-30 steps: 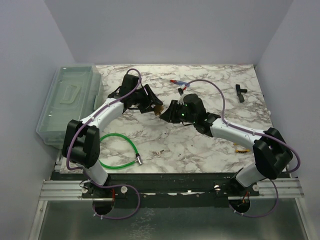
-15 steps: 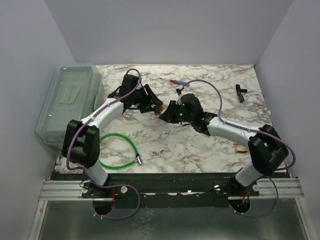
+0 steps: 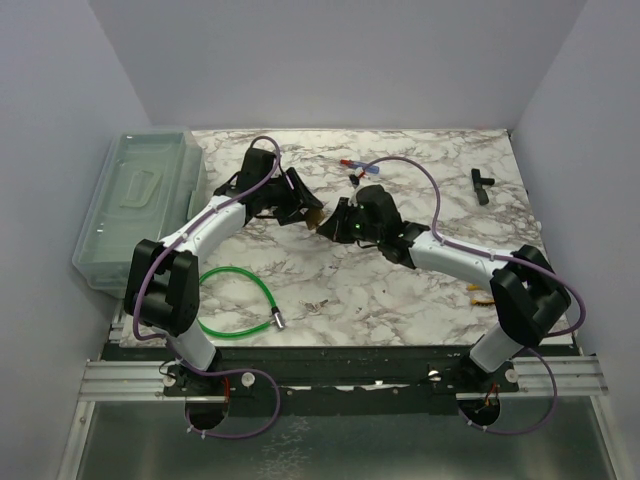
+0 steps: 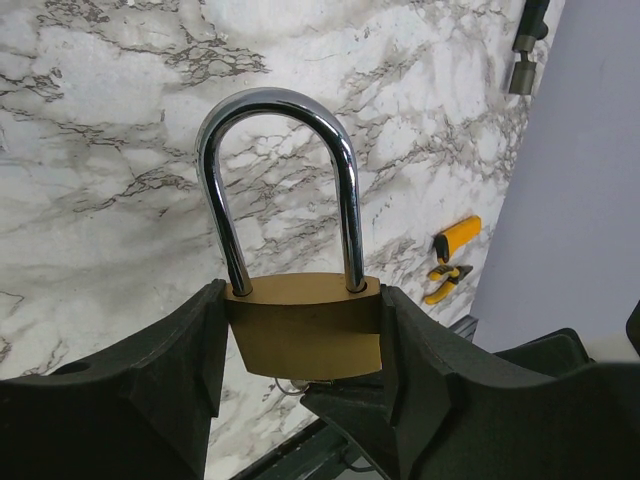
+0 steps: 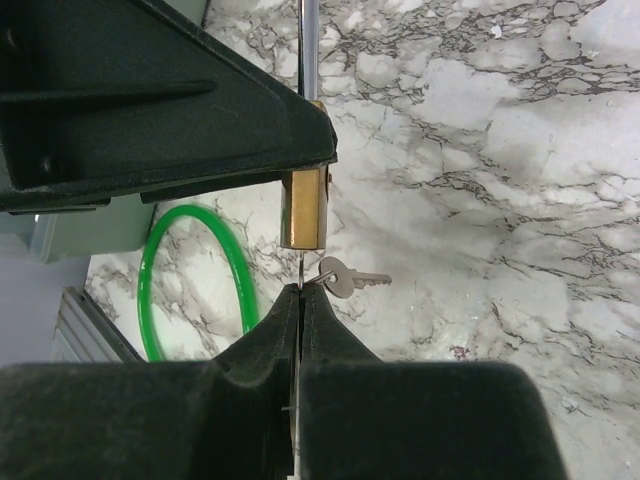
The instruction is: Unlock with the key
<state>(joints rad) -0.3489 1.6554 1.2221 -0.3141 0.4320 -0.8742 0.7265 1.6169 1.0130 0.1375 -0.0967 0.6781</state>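
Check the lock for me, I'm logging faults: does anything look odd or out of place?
Nothing looks damaged. The padlock sits upright between the left fingers, shackle closed. A key dangles by a thin ring from the right gripper.

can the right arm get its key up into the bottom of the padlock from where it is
Probably yes: the left gripper holds the padlock by its sides, leaving its underside bare, and the right gripper, shut on the key, sits directly below it.
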